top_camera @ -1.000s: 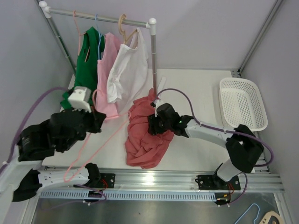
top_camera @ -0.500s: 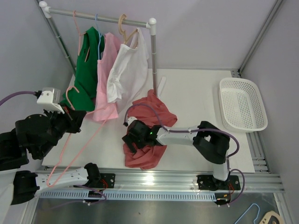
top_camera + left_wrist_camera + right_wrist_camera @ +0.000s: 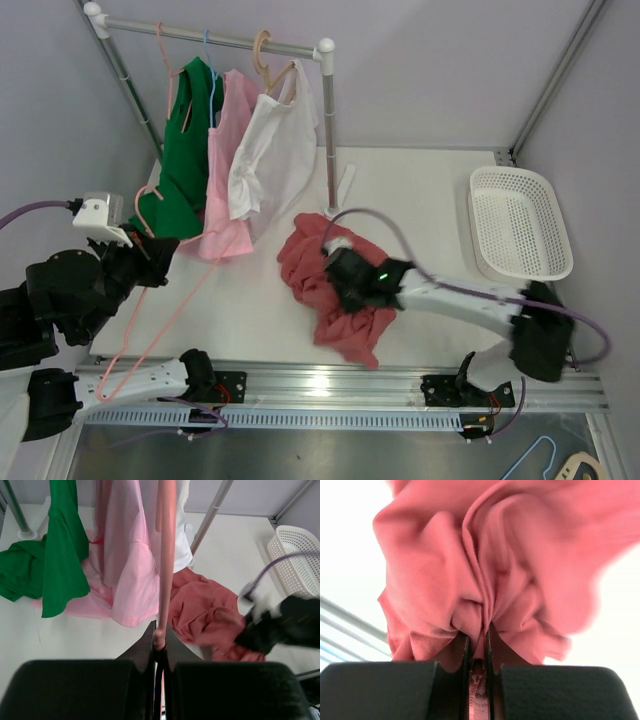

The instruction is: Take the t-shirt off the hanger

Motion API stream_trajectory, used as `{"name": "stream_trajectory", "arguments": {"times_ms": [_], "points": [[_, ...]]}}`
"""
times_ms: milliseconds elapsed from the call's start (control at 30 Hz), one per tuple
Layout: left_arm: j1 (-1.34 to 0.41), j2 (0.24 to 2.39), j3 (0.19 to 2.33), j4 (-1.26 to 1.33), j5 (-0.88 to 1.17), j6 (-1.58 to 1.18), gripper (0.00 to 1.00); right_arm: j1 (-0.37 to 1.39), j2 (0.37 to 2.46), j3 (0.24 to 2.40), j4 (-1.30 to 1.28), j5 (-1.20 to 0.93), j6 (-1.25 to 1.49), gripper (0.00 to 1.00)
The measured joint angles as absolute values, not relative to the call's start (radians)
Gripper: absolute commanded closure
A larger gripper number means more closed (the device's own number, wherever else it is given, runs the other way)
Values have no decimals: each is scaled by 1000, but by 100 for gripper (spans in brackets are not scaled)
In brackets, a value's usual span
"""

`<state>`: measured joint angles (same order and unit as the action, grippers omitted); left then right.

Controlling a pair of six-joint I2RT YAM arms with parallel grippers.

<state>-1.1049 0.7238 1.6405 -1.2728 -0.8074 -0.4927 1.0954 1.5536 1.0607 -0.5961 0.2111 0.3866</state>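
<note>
Pinching a pink hanger [image 3: 165,555] by its thin rod, the left hand [image 3: 160,645] sits at 9 o'clock of the surface [image 3: 420,190], closed hard on the plastic. No cloth shows on the hanger, and it is held well apart from the shirt.

At 11 o'clock stands the rack [image 3: 215,40] with a green top [image 3: 185,150], a pink garment [image 3: 232,170] and a white one [image 3: 275,150] hanging from it. Their hems trail close to the hanger, so it could snag them if swung that way.

Near the centre, toward 6 o'clock, the red t-shirt [image 3: 350,335] lies crumpled on the surface. The right hand [image 3: 479,645] is closed on a gathered fold of it, cloth bunched between its jaws.

Judging by this, the removal itself looks done, since shirt and hanger are in separate hands. What remains is probably to let the shirt go once it is moved farther away and set the hanger aside. The release calls for opening fully, so no fold stays caught.

At 3 o'clock a white basket [image 3: 474,220] stands clear of the shirt. The right arm's cable loops over the cloth and may drag on it.
</note>
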Motion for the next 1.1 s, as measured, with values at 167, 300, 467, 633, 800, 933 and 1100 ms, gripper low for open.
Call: {"name": "stream_trajectory", "arguments": {"times_ms": [167, 300, 467, 633, 800, 933, 1100], "points": [[-1105, 706, 1604, -1217, -794, -431, 99, 583, 1094, 1144, -675, 250, 416, 100], [-1106, 697, 1609, -1132, -721, -358, 99, 158, 954, 1287, -707, 300, 412, 100], [-1107, 706, 1695, -1048, -608, -283, 99, 17, 1095, 1538, -765, 279, 414, 100], [-1107, 749, 1760, -940, -582, -226, 99, -67, 1225, 1571, -777, 234, 457, 100], [-1105, 879, 1766, -819, -628, -131, 99, -150, 1259, 1513, -760, 190, 506, 100], [-1018, 1075, 1857, -780, -592, -96, 99, -262, 1266, 1419, -710, 141, 549, 100], [-889, 1302, 2016, -766, -526, -104, 99, -368, 1317, 1405, -665, 104, 580, 100]]}}
